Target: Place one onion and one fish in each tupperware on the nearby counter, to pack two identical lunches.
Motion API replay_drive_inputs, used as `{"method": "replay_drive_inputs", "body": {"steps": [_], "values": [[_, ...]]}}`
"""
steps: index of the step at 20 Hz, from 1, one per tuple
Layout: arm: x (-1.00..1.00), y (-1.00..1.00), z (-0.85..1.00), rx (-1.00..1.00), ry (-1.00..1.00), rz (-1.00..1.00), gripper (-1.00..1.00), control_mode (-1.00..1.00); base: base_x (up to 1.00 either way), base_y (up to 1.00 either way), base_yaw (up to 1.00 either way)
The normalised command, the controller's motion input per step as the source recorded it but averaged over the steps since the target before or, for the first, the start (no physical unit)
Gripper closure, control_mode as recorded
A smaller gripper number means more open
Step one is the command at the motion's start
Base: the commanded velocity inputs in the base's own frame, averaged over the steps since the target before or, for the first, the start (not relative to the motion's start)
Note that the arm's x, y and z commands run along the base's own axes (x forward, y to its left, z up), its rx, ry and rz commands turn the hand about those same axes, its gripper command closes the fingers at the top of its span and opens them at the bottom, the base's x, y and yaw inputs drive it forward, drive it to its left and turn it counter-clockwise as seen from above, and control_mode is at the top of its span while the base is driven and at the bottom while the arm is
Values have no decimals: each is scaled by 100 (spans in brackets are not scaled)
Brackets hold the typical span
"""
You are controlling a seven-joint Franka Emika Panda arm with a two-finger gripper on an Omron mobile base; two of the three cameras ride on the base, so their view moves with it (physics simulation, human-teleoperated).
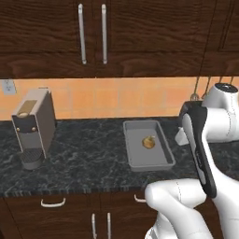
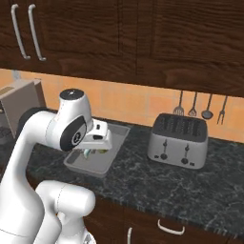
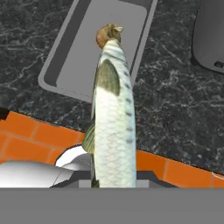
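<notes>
White arm rises from the base, elbow bent high, forearm reaching forward with the wrist turned downward; gripper (image 2: 90, 151) hangs low beneath the wrist, jaws closed on a fish (image 3: 111, 127) that extends straight out between them.

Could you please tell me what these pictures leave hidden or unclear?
- Gripper fingertips: hand view, covered by the held fish.
- Fish in the right base view: mostly behind the hand.
- Onion: hand view, partly behind the fish.
- Second tupperware: unseen; one tupperware shows.
- Toaster: cut off in hand view.
</notes>
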Motion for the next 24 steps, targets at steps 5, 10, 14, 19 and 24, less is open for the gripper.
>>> {"method": "replay_drive_inputs", "body": {"steps": [5,10,14,19,24], "values": [[15,7,-33,-3,2,0,100,-100,21,36,-7],[47,-5,-82,0,1,24,100,-100,0,0,0],[67,2,-69,-4,0,32,100,-100,0,0,0],[72,17,-37,-12,0,33,100,-100,0,0,0],[64,6,-39,-2,1,22,100,-100,0,0,0]]}}
